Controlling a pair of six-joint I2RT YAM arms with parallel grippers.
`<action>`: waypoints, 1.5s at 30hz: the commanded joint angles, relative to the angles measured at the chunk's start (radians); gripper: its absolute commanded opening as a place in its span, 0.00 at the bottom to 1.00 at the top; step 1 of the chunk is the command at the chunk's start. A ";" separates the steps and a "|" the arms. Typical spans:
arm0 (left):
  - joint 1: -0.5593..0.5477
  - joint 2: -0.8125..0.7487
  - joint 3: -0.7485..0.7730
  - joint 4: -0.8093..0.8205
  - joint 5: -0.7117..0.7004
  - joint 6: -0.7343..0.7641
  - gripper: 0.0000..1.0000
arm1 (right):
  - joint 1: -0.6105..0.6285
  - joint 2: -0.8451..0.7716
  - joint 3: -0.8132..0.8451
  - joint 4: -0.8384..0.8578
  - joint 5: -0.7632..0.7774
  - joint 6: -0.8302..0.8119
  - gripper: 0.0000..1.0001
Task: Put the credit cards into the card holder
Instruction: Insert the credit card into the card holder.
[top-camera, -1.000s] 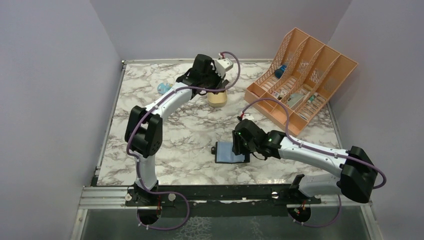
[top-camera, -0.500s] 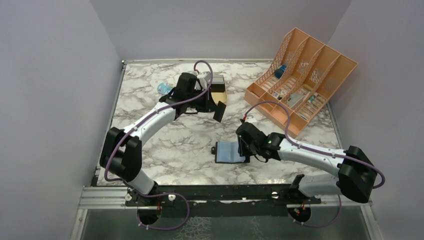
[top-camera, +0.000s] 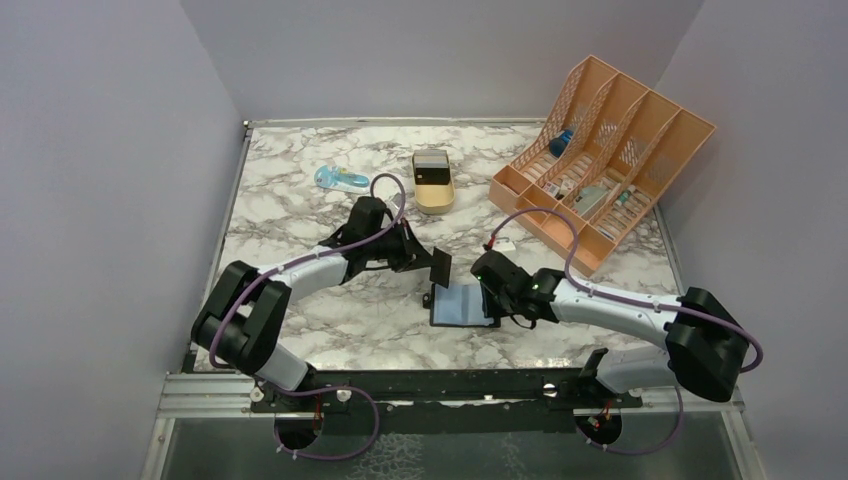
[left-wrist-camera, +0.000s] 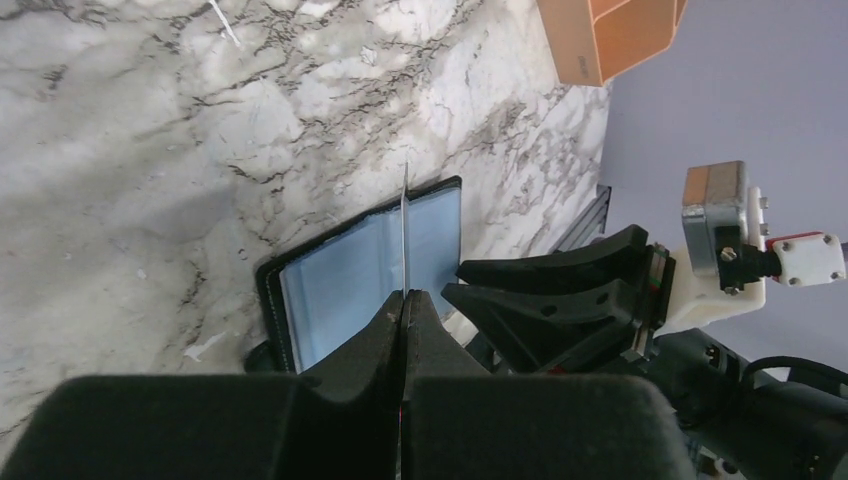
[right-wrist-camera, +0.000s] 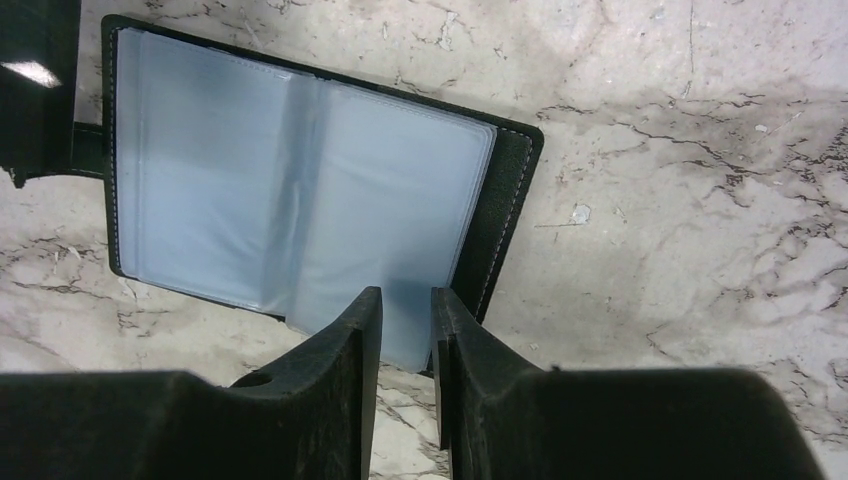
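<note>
Just at the open card holder's (top-camera: 462, 303) far edge, a credit card (left-wrist-camera: 404, 230) is being held clenched in the left hand (left-wrist-camera: 403, 297). The right hand's (right-wrist-camera: 400, 305) grip at the holder's near edge cannot be told. Insertion is being set up; slot alignment is likely needed next.

No legible text, labels, brands, numbers, signs anywhere

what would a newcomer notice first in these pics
The open card holder, blue-grey sleeves showing, lies near the front of the marble table, and both arms converge on it. The left gripper holds a credit card edge-on just above its pages, while the right gripper is closing, not yet pinching a sleeve, at the holder's right side. Further back sit a gold tin and a peach rack.
</note>
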 joint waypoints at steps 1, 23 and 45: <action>-0.032 -0.030 -0.040 0.139 0.034 -0.100 0.00 | -0.005 0.009 -0.015 0.030 0.030 0.023 0.25; -0.164 0.096 -0.111 0.194 -0.032 -0.080 0.00 | -0.005 0.026 -0.040 0.038 0.013 0.036 0.21; -0.191 0.144 -0.129 0.255 -0.039 -0.108 0.00 | -0.005 0.019 -0.053 0.030 -0.010 0.053 0.20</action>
